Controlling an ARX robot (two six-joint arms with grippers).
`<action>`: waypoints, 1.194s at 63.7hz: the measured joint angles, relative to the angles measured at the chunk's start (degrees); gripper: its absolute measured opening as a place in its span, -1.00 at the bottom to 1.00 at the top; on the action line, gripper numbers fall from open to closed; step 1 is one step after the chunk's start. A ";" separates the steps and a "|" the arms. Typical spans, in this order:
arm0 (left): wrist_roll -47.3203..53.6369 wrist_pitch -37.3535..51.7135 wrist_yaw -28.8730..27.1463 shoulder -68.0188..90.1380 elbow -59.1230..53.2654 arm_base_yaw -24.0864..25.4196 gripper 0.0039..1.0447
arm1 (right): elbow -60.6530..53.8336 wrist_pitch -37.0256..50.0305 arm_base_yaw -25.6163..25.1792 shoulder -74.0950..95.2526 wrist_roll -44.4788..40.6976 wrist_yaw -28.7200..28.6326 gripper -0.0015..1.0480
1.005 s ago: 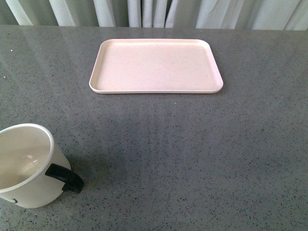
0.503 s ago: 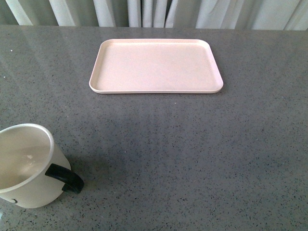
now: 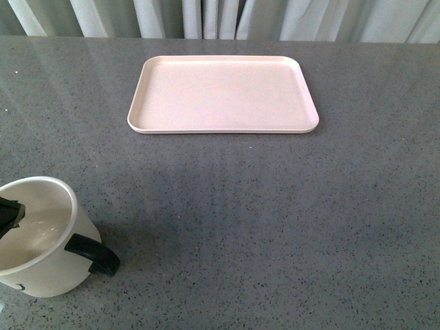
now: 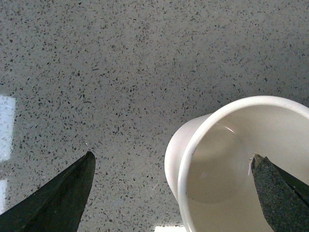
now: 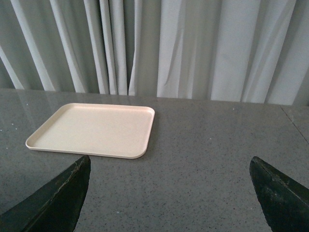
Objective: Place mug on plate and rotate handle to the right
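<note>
The white mug [image 3: 38,237] stands upright at the near left of the grey table. Its black handle [image 3: 94,253] points right and slightly toward me. The pale pink plate [image 3: 223,94] lies bare at the far middle. A black fingertip [image 3: 10,212] of my left gripper shows at the mug's rim. In the left wrist view my left gripper [image 4: 172,155] is open across the mug [image 4: 241,164]: one finger over its inside, the other over the table. My right gripper [image 5: 169,158] is open above bare table, well short of the plate [image 5: 91,129].
The grey speckled tabletop [image 3: 275,220] spreads between mug and plate. Pale curtains [image 3: 206,17] hang behind the table's far edge, also seen as curtains [image 5: 193,48] in the right wrist view.
A black fingertip of my left gripper has come into the front view at the mug's rim. Mug and plate have not moved.
</note>
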 joint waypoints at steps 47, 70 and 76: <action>3.96 0.11 1.36 5.16 2.67 0.42 -0.97 | 0.00 0.00 0.00 0.00 0.00 0.00 0.82; 3.96 -5.20 0.90 3.26 6.67 -1.18 -0.97 | 0.00 0.00 0.00 0.00 0.00 0.00 0.82; 3.98 -6.43 0.96 3.45 9.20 -1.81 -0.97 | 0.00 0.00 0.00 0.00 0.00 0.00 0.82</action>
